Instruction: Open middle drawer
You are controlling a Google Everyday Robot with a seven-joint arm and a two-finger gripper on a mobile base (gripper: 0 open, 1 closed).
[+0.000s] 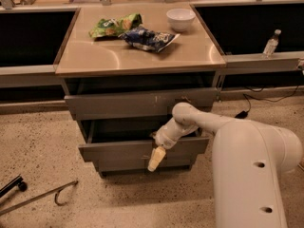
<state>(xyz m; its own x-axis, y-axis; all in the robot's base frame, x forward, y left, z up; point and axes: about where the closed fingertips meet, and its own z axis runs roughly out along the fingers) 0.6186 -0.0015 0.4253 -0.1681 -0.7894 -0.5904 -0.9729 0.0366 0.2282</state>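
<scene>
The middle drawer (118, 153) is a plain grey front in the cabinet under the tan countertop (95, 56). It stands pulled out, with a dark opening above it. My gripper (156, 159) is at the drawer front's upper edge, right of centre, hanging down over the front. The white arm (204, 120) reaches in from the right. The taller scratched top drawer (123, 103) is slightly out. The narrow bottom front (123, 167) sits below the middle drawer.
A white bowl (180, 18), a green chip bag (114, 25) and a blue chip bag (149, 38) lie on the countertop. A water bottle (270, 42) stands on the right ledge. A metal hook (42, 198) lies on the floor at left. Cables (247, 109) trail at right.
</scene>
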